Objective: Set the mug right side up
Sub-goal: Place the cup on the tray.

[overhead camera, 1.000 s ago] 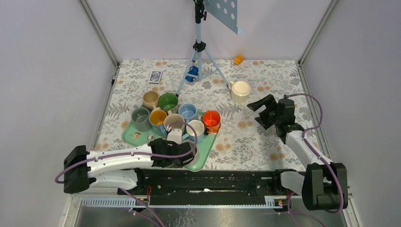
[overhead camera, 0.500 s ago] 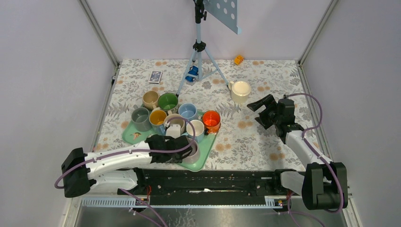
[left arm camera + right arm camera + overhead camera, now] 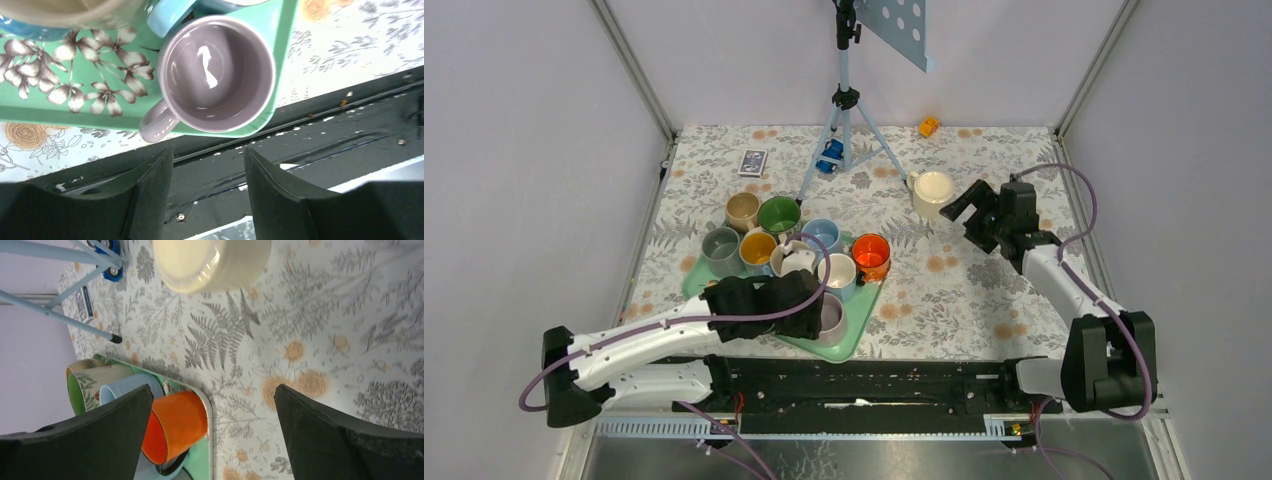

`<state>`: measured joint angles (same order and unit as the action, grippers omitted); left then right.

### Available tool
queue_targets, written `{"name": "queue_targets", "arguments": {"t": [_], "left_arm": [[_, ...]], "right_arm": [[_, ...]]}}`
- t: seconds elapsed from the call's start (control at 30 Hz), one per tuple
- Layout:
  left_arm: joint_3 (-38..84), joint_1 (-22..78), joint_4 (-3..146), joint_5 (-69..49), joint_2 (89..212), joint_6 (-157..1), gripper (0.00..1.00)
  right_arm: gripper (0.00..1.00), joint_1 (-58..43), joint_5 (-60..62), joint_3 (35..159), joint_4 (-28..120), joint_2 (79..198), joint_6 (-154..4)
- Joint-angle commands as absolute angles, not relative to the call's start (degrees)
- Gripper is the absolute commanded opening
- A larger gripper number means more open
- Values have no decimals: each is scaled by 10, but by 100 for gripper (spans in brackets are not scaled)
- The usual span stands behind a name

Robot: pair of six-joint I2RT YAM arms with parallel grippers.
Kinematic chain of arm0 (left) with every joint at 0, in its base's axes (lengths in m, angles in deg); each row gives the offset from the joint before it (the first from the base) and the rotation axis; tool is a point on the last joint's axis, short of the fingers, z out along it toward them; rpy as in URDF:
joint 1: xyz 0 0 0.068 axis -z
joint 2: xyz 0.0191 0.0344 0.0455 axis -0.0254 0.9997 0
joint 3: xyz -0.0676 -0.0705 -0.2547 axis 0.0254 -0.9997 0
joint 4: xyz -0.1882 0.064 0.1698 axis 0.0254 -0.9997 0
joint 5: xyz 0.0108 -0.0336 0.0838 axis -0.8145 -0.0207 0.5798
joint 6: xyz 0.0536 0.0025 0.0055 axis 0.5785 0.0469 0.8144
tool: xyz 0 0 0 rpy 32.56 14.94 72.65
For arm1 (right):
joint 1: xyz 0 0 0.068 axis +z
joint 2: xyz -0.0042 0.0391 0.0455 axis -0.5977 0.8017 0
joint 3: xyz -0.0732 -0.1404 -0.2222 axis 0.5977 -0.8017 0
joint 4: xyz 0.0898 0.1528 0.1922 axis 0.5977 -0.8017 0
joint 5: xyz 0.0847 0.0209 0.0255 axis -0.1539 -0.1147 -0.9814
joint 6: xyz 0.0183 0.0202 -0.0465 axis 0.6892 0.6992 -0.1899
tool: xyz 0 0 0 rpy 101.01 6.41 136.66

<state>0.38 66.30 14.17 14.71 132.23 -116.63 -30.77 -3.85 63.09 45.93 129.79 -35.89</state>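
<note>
Since the lilac mug (image 3: 217,75) stands upright on the very corner of the tray (image 3: 30,107), just ahead of the left pincer (image 3: 207,162), whose jaws are apart and hold nothing, a careless pull-back could clip it and tip it off the edge. Farther off, the cream mug (image 3: 210,260) sits base-up on the surface (image 3: 300,340), ahead of the right pincer (image 3: 212,390), which is spread wide and empty. Its glossy, rounded wall may slip in a grasp.

White arms (image 3: 649,338) carry black joints (image 3: 1109,375), purple cables (image 3: 1091,215).
</note>
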Motion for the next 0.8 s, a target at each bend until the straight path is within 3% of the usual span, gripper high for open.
{"name": "queue_targets", "arguments": {"t": [0.0,0.5,0.77], "left_arm": [[62,660,144,146,1310,-1121,61],[124,521,261,69,1340,-1009,97],[122,491,299,36,1343,-1012,99]], "right_arm": [[100,-297,12,726,417,1342,-431],[100,-292,49,1143,283,1657,-679],[100,-274,-9,1302,237,1790,-724]]}}
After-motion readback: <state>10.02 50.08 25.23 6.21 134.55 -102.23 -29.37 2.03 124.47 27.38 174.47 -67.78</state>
